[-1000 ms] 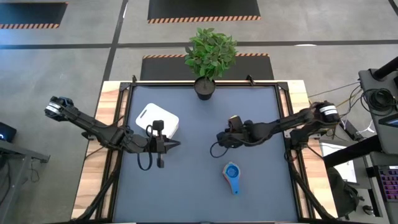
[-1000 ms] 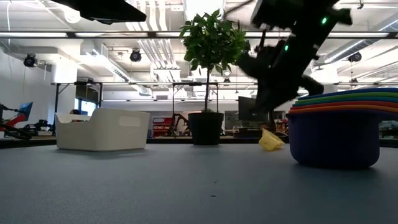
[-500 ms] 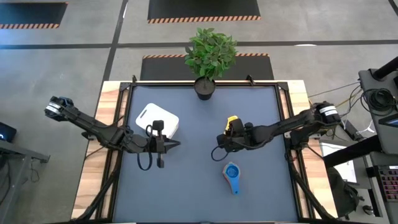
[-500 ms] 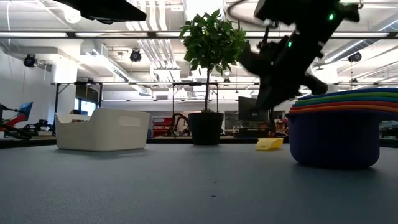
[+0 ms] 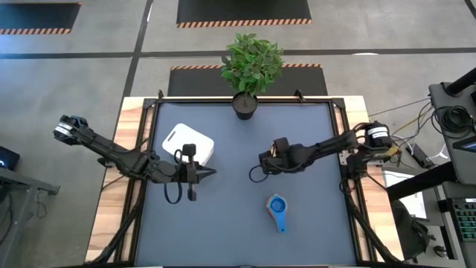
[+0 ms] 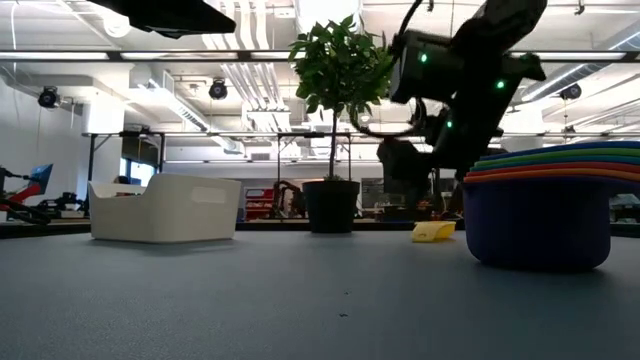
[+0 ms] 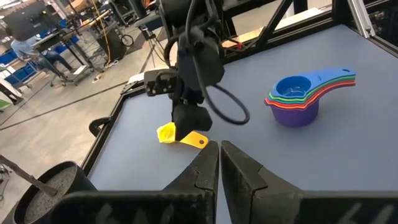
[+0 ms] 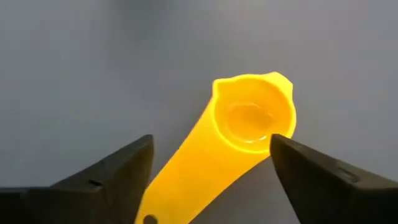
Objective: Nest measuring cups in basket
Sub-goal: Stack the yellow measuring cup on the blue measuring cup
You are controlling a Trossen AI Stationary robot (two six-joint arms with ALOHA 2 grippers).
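My right arm reaches in from the right edge of the table toward its middle, wrist bent downward, so that my right gripper hangs directly above the yellow measuring cup. My fingers are spread wide, one on each side of the cup's handle, touching nothing and holding nothing; the cup lies flat on the surface with its bowl facing up. In the left wrist view the same yellow cup shows just below my right gripper. The other cups sit as a nested stack nearer the front edge, a little right of centre, well apart from the yellow one; the blue cup is innermost on top, with green, red and orange rims showing inside the purple outer cup. My left arm comes in from the left edge and waits with my left gripper near the front corner of the basket, its fingers pressed nearly together around nothing. The white basket stands in the left half of the table, toward the back. A potted plant sits at the middle of the back edge. No writing is readable on the cups or basket.
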